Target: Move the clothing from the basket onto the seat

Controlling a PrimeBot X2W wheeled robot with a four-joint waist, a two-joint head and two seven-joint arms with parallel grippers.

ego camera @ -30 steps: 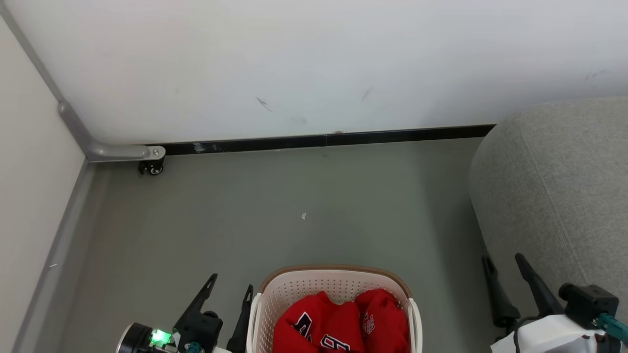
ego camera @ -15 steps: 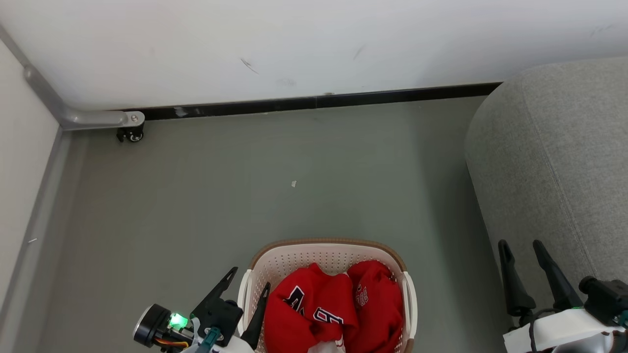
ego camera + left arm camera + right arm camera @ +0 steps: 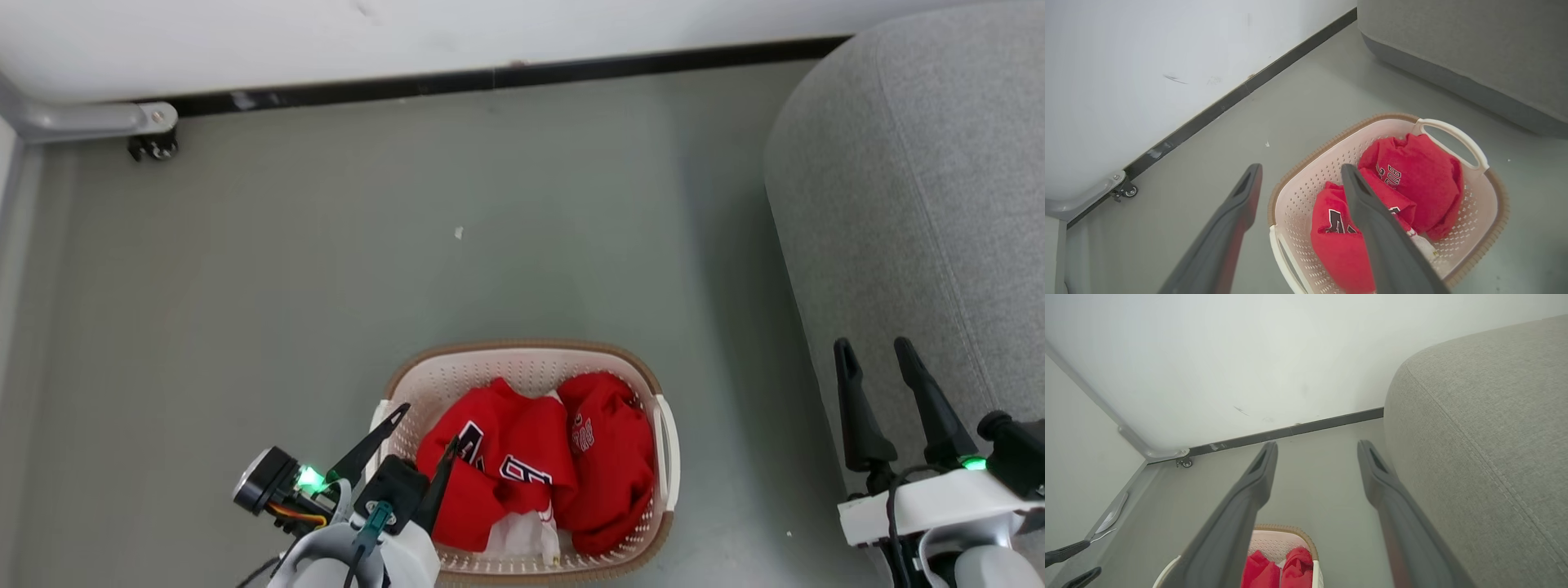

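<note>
My left hand gapes empty, one finger hiding part of the clothing; right hand equally wide, empty; seat cut off rightward

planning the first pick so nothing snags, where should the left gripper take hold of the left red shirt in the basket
Probably the raised crumpled fold on top of the left red shirt, coming straight down with open jaws. It lies bunched in a mound below the basket rim, so the walls block a side approach, and the left gripper hovers at that side.
</note>
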